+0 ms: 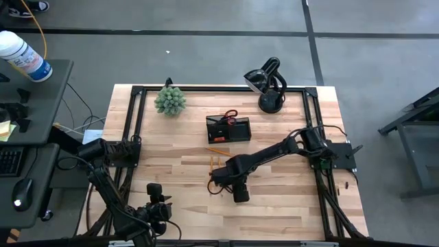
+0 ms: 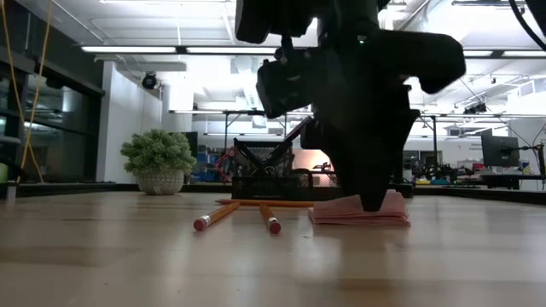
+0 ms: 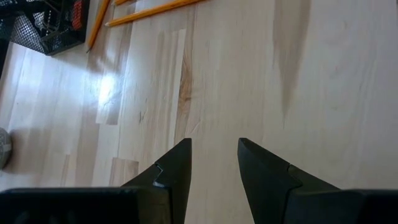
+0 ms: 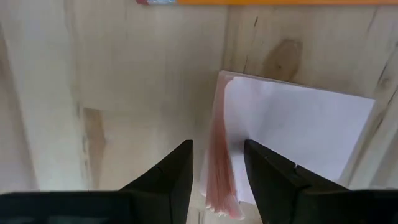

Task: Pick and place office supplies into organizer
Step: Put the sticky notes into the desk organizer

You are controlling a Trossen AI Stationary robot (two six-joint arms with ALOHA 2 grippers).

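the right gripper hung low over the pink sticky-note pad, close to the front middle of the table. its two fingers stood a little apart with nothing between them yet — one edge of the pad, the side where you can see all the pink sheets stacked, sat right in the gap. from table height the fingertips looked to be touching or almost touching the top of the pad; i could not tell which. so the pad lay just under and a bit ahead of this gripper, flat on the wood.

the organizer sat further back, well apart from the pad, with the red-handled scissors standing in it. three pencils lay on the table, one between the pad and the organizer and two beside the pad.

the left gripper waited at the front left of the table, fingers apart and empty, far from the pad — the right arm was much nearer. i think the next move needed a small drop and a squeeze on that pad edge.
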